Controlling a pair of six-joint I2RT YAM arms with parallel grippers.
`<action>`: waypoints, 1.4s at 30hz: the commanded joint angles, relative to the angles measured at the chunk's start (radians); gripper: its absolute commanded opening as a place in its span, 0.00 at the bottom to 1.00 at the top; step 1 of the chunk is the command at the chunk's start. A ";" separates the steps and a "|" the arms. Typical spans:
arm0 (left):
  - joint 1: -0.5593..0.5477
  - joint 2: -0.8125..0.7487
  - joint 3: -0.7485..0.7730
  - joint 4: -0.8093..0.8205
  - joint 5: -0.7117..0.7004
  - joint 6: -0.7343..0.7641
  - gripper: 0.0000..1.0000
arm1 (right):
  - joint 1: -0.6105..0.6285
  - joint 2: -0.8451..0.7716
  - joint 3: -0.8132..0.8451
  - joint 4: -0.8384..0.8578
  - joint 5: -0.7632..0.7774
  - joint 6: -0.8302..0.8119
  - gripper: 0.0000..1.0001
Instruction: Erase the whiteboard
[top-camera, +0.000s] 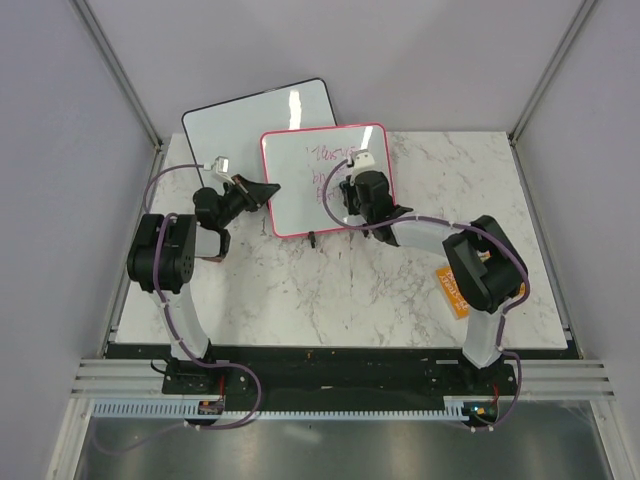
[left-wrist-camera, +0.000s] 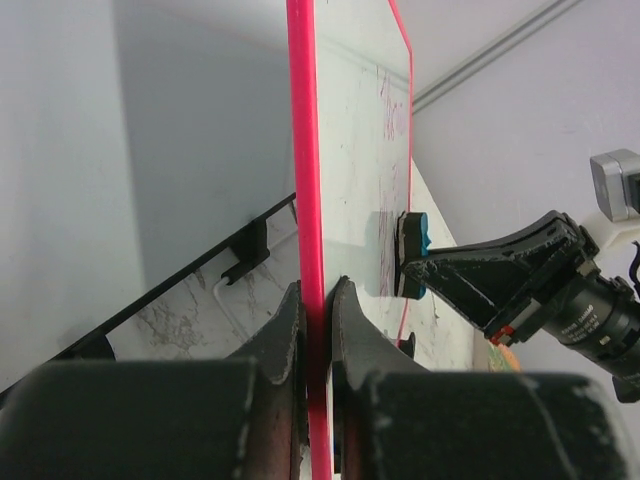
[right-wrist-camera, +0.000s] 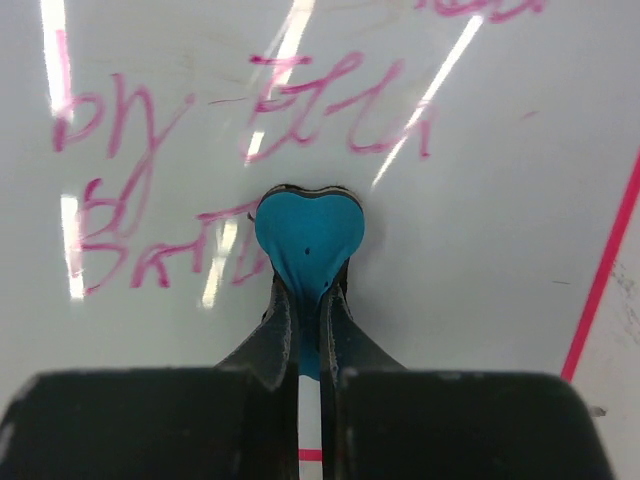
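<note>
My left claw (left-wrist-camera: 318, 300) pinches the board (left-wrist-camera: 355, 150); right claw (right-wrist-camera: 309, 300) pinches the eraser (right-wrist-camera: 308, 232) against it; next, sweep the writing (right-wrist-camera: 330, 110).

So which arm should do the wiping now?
Right. The right hand holds the blue eraser against the whiteboard beside the writing; the left hand is clamped on the board's edge, steadying it.

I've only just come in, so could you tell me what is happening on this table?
The left gripper is clamped on the pink frame of the small whiteboard, steadying it. The right gripper holds a blue heart-shaped eraser pressed against the board's face. Handwriting shows around the eraser, so the erasing is not done.
</note>
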 joint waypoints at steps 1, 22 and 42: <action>-0.001 0.029 0.008 -0.136 -0.015 0.163 0.02 | 0.130 0.055 0.080 -0.059 -0.071 -0.023 0.00; -0.012 0.014 -0.006 -0.128 -0.016 0.180 0.02 | 0.014 0.198 0.281 -0.406 0.159 0.135 0.00; -0.009 0.016 -0.006 -0.122 -0.007 0.179 0.02 | 0.131 0.270 0.356 -0.513 -0.012 0.046 0.00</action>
